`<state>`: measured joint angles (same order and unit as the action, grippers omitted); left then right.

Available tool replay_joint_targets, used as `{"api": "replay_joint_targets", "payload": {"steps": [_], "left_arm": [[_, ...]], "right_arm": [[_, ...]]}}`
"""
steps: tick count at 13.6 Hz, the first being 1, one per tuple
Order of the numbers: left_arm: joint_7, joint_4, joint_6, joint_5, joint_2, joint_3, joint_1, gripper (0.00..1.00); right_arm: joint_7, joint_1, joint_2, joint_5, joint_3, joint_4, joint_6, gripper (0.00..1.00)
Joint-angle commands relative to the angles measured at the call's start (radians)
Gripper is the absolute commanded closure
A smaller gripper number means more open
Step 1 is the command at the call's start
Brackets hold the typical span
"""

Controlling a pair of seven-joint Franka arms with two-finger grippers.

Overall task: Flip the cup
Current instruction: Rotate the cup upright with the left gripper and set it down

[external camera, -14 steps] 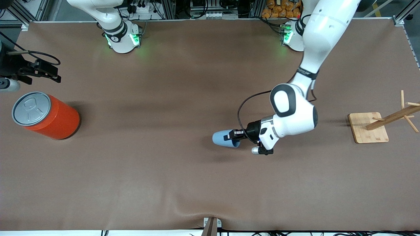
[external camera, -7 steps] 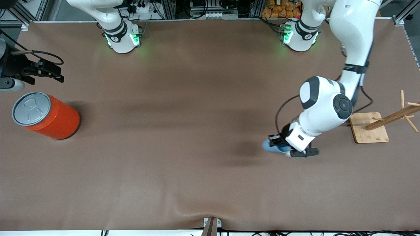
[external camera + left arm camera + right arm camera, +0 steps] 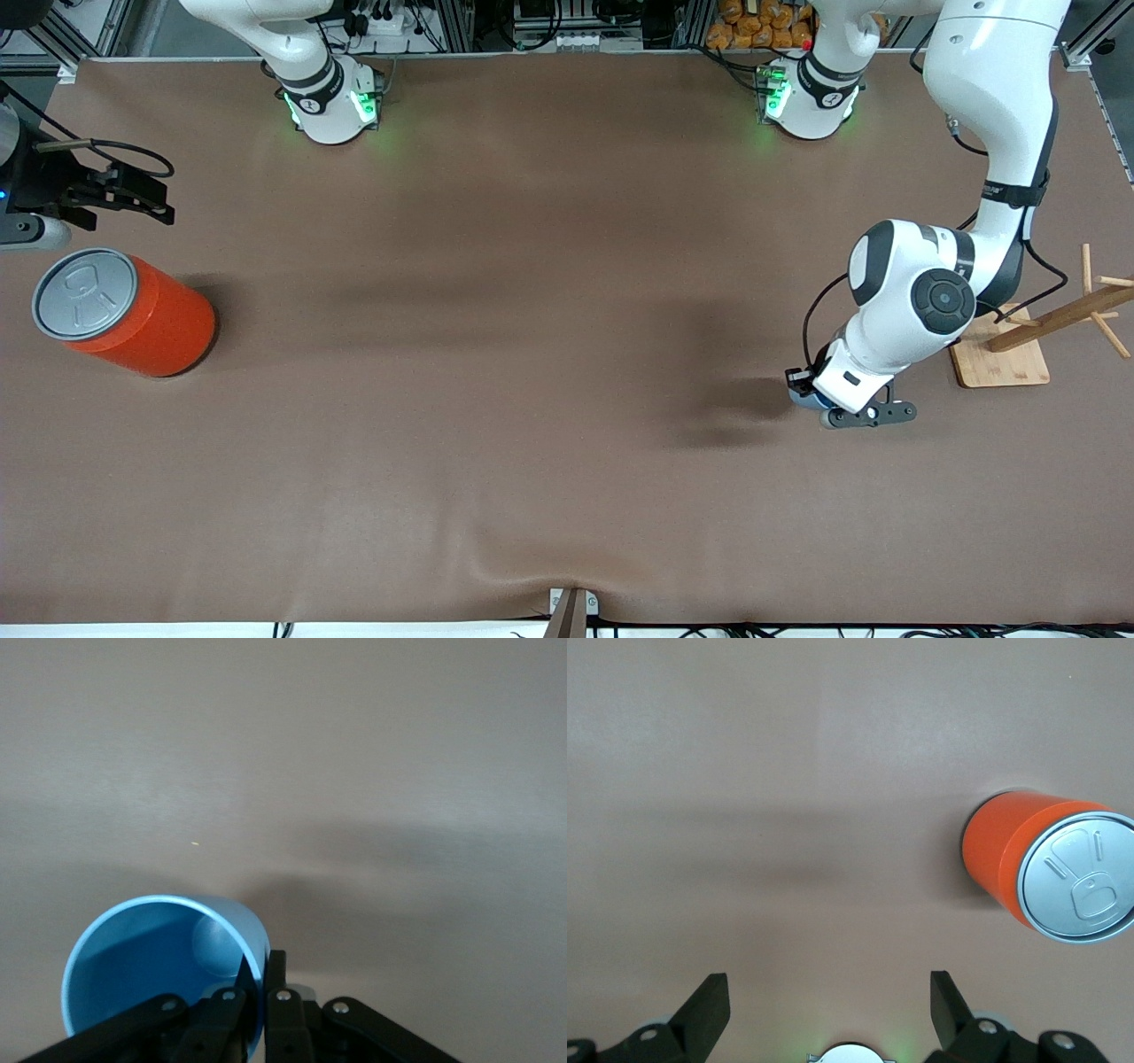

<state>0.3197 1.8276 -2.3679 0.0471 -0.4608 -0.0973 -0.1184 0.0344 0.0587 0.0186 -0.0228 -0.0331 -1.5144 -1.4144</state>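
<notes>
You are holding the small light-blue tapered plastic cup (image 3: 164, 970) in the left gripper (image 3: 808, 390), low and right of centre in the front view, over bare brown table (image 3: 532, 354) just beside the wooden peg rack on its square base (image 3: 997, 346). The jaws are clamped on the cup's rim wall, one finger inside and one outside. The pinch is taking only a thin strip of slick plastic, so, in my judgement, a fast wrist turn could be letting the cup swivel or slip out, and setting it down tilted could be tipping it over; the rack's sticks, near the elbow, could be getting knocked. The front view is hiding almost all of the cup under the wrist, while the left wrist view is showing its open mouth, darker inside and the grip itself. The right gripper (image 3: 828, 1014), jaws apart, is waiting at the upper left edge, beside the large orange can with the grey pull-tab lid (image 3: 120, 310).
</notes>
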Motion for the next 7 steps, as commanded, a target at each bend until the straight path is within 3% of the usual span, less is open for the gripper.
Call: {"api": "replay_joint_targets", "payload": {"steps": [1, 5, 6, 7], "left_arm": [[0.039, 0.103, -0.130, 0.047, 0.033, 0.004, 0.014, 1.00], [0.036, 0.130, -0.182, 0.060, 0.030, 0.005, 0.025, 1.00], [0.038, 0.128, -0.182, 0.085, 0.030, 0.004, 0.025, 0.68], [0.041, 0.128, -0.182, 0.095, 0.030, 0.004, 0.025, 0.01]], "right_arm": [[-0.005, 0.003, 0.011, 0.017, -0.004, 0.005, -0.003, 0.00], [-0.005, 0.000, 0.012, 0.017, -0.004, 0.005, -0.003, 0.00], [-0.005, 0.000, 0.012, 0.017, -0.004, 0.005, -0.003, 0.00], [-0.005, 0.000, 0.012, 0.017, -0.004, 0.005, -0.003, 0.00]]}}
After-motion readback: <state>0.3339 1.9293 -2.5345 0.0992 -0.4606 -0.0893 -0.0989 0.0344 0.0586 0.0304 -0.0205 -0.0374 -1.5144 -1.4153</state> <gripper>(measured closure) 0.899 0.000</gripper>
